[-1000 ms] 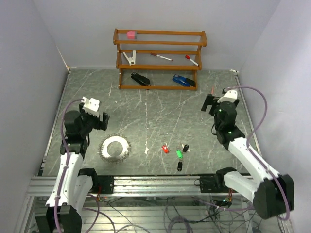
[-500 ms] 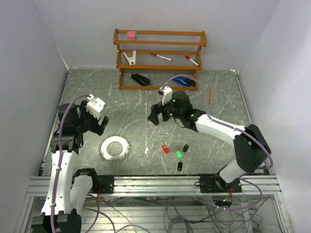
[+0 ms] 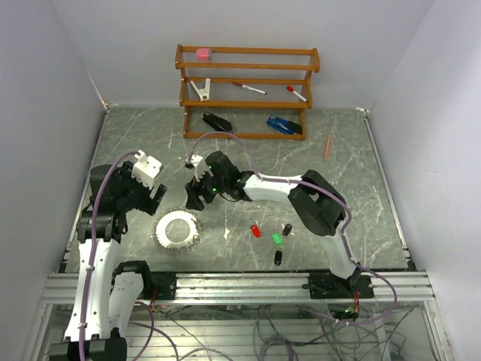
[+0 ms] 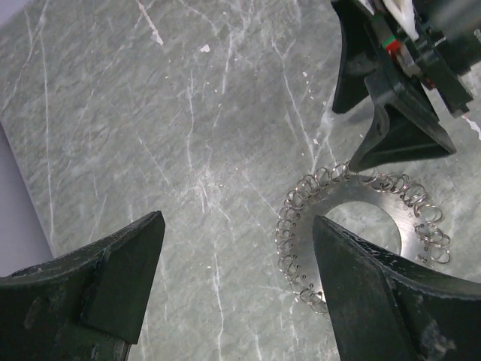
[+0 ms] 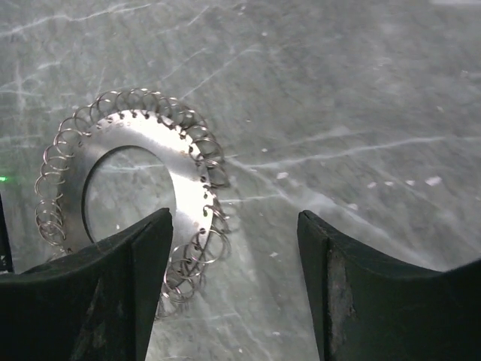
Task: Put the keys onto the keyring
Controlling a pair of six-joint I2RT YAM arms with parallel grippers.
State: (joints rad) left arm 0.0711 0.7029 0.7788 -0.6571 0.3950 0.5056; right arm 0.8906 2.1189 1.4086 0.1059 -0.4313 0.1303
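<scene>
The keyring (image 3: 178, 229), a flat silvery ring edged with small wire loops, lies on the marble table at front left. My left gripper (image 3: 154, 197) is open just left of it and above it; the left wrist view (image 4: 239, 226) shows the ring (image 4: 379, 204) by its right finger. My right gripper (image 3: 197, 197) is open over the ring's far right edge, and the ring (image 5: 150, 135) lies by its left finger (image 5: 113, 286). The keys lie apart at front centre: red (image 3: 256, 231), green (image 3: 276, 238), black (image 3: 286, 229) and black (image 3: 277, 257).
A wooden rack (image 3: 248, 68) stands at the back with markers, a white clip and a pink block. A black stapler (image 3: 217, 122) and a blue one (image 3: 283, 125) lie on its bottom shelf. An orange stick (image 3: 328, 147) lies at back right.
My right arm has swung from the far right across the table to the keyring's edge. My left gripper has shifted slightly down toward the ring. Keys and ring have not moved.
</scene>
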